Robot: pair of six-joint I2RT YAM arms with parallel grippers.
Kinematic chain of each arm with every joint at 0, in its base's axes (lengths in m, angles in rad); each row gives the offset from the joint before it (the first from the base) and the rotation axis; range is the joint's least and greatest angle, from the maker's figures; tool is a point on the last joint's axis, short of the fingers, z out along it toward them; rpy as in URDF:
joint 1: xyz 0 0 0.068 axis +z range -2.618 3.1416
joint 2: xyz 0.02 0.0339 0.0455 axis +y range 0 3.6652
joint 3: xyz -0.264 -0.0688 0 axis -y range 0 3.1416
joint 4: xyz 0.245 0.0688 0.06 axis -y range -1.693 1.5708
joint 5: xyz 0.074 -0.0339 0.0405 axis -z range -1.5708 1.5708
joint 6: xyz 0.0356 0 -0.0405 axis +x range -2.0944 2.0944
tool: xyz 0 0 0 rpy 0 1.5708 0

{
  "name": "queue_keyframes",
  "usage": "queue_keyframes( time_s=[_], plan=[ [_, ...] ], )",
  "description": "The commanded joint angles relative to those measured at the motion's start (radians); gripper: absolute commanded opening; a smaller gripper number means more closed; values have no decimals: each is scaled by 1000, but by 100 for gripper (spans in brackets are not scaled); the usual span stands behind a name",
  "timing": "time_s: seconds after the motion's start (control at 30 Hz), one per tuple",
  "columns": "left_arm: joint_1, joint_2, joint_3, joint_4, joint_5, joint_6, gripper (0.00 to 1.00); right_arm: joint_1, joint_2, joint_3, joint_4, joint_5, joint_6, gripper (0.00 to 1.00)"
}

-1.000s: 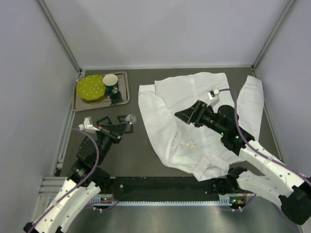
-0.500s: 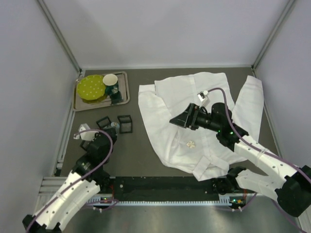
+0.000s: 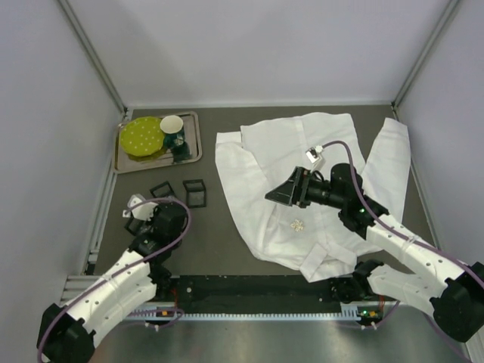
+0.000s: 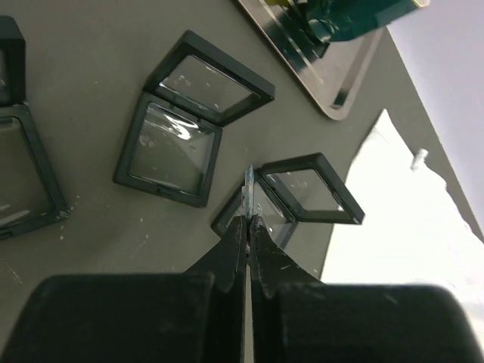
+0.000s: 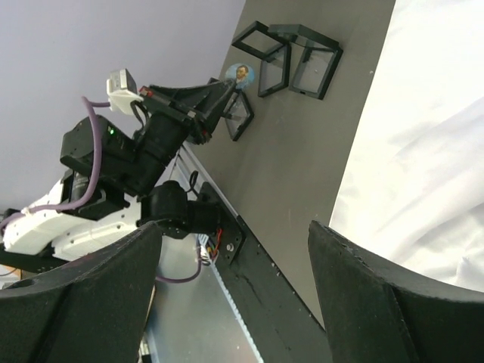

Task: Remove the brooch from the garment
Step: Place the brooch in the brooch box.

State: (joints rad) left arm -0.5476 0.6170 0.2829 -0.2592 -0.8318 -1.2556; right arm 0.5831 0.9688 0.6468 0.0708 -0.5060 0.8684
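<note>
The garment (image 3: 257, 170), a creased white shirt, lies spread over the right half of the table and fills the right of the right wrist view (image 5: 431, 136). A small white flower-shaped brooch (image 3: 298, 224) is pinned low on it. My left gripper (image 4: 248, 221) is shut on a round bluish brooch, edge-on (image 4: 249, 185) in its own view and face-on (image 5: 240, 72) in the right wrist view. It hangs over an open black box (image 4: 302, 193), left of the shirt. My right gripper (image 3: 278, 193) hovers open above the shirt, nothing between its fingers (image 5: 355, 287).
A metal tray (image 3: 194, 155) at the back left carries a yellow-green dish (image 3: 142, 136) and a cup (image 3: 172, 125). Several open black display boxes (image 3: 194, 193) lie between the tray and my left arm. Enclosure walls stand at the back, left and right.
My left arm has drawn back toward the near left and tipped downward, still shut on the round brooch. My right gripper has shifted slightly left over the shirt and stays open.
</note>
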Motion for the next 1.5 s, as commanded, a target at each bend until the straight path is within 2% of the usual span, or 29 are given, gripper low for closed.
queue_keyframes(
  time_s=[0.0, 0.13, 0.3, 0.47, 0.67, 0.8, 0.9, 1.07, 1.2, 1.47],
  plan=[
    [29, 129, 65, 71, -89, -19, 0, -11, -5, 1, 15, -31, -22, 77],
    [54, 205, 58, 178, -14, -38, 0, -11, -7, 8, 9, -37, -26, 77],
    [130, 178, -25, 348, 181, -34, 0, -12, -19, 8, -3, -39, -34, 77],
    [153, 118, -74, 380, 247, -24, 0, -16, -19, 2, -5, -37, -32, 77],
    [199, 207, -65, 481, 408, 24, 0, -19, -8, 22, -3, -32, -37, 77],
    [209, 249, -57, 477, 433, 24, 0, -28, -8, 24, -3, -40, -29, 77],
    [216, 286, -77, 581, 474, 41, 0, -29, -10, 25, -3, -40, -26, 77],
    [227, 343, -67, 603, 503, 16, 0, -35, -10, 25, -5, -42, -25, 77],
    [227, 369, -50, 585, 478, -11, 0, -40, -4, 33, -5, -43, -19, 77],
    [236, 421, -74, 690, 503, -27, 0, -45, -8, 34, -9, -42, -20, 77]
  ],
)
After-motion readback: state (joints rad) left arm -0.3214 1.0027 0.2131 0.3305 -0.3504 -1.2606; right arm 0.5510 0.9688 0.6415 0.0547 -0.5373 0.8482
